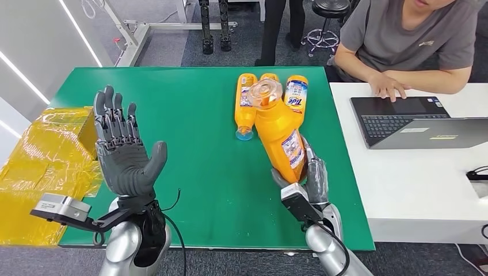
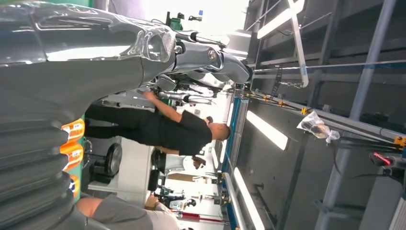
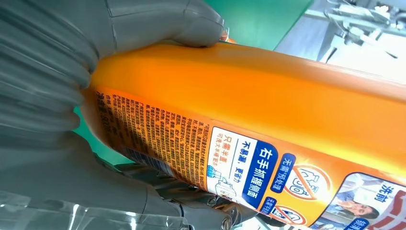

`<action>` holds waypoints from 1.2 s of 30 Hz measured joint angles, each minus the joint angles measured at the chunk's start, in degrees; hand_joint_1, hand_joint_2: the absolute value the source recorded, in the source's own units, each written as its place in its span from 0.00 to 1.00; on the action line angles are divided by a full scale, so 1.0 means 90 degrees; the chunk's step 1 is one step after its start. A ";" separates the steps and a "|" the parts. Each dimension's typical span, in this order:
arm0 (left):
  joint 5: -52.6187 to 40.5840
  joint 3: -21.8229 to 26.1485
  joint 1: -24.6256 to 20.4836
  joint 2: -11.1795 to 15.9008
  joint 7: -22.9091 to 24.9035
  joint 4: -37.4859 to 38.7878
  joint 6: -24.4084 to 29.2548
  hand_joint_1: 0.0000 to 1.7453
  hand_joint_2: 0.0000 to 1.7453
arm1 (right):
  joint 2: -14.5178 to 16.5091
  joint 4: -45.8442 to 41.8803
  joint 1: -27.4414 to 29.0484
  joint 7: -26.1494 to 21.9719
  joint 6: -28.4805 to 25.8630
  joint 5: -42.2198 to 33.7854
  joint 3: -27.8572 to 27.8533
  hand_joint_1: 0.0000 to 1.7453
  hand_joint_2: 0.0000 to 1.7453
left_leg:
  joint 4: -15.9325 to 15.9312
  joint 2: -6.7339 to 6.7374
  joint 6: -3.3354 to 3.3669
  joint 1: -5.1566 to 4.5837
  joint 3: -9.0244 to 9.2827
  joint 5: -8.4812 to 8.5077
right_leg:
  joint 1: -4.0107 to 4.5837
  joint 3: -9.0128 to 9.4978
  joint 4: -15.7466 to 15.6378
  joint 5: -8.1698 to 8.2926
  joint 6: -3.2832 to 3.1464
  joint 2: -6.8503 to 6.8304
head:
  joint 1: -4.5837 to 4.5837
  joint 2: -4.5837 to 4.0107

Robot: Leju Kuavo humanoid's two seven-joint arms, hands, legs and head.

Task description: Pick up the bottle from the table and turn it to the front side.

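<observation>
The right robot hand (image 1: 308,184) is gripping an orange bottle (image 1: 281,129) around its lower body, holding it lifted above the green tabletop (image 1: 201,144) and tilted so its clear cap is leaning up toward the camera. In the right wrist view the thumb and fingers (image 3: 158,21) are wrapping the bottle (image 3: 268,110), with its printed label facing that camera. To the left of the held bottle, the left robot hand (image 1: 124,152) is raised above the tabletop, palm showing, fingers spread and gripping nothing. Beyond the held bottle, three more orange bottles (image 1: 246,106) are lying side by side on the tabletop. Right of the held bottle, a laptop (image 1: 420,122) is sitting on a white desk (image 1: 414,184), and a person (image 1: 403,40) is resting a hand on it.
</observation>
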 joint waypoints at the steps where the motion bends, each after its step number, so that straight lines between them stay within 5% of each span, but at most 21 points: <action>1: 0.0027 0.0004 -0.0011 -0.0022 0.0000 0.0029 -0.0041 0.00 1.00 | 0.0037 -0.0044 0.0044 -0.0047 -0.0024 0.0012 -0.0047 1.00 1.00 | 0.0000 0.0000 0.0000 0.0000 0.0000 0.0000 | 0.0000 0.0000 0.0000 0.0000 0.0000 0.0000 | 0.0001 0.0000; 10: 0.0387 0.0042 -0.0205 -0.0363 0.0001 0.0555 -0.0910 0.00 1.00 | 0.0547 0.0025 -0.0256 -0.0329 0.0221 0.0195 -0.0012 1.00 1.00 | 0.0000 0.0005 -0.0002 0.0001 0.0002 0.0003 | 0.0000 -0.0001 0.0003 0.0003 -0.0003 0.0006 | -0.0001 0.0000; 23: 0.0433 0.0042 -0.0243 -0.0466 0.0000 0.1043 -0.1159 0.00 1.00 | 0.0779 0.0206 -0.0528 -0.0218 0.0373 0.0328 0.0107 1.00 1.00 | 0.0000 0.0001 -0.0001 0.0000 -0.0003 0.0001 | 0.0000 -0.0002 0.0001 0.0001 0.0000 0.0003 | 0.0000 0.0000; 36: 0.0371 0.0114 -0.0194 -0.0468 0.0000 0.1347 -0.1707 0.00 1.00 | 0.0825 0.0321 -0.0615 0.0746 0.2390 0.1293 0.0641 1.00 1.00 | -0.0002 0.0002 -0.0001 0.0001 -0.0005 0.0002 | 0.0001 -0.0003 0.0003 0.0001 -0.0001 0.0002 | 0.0000 0.0000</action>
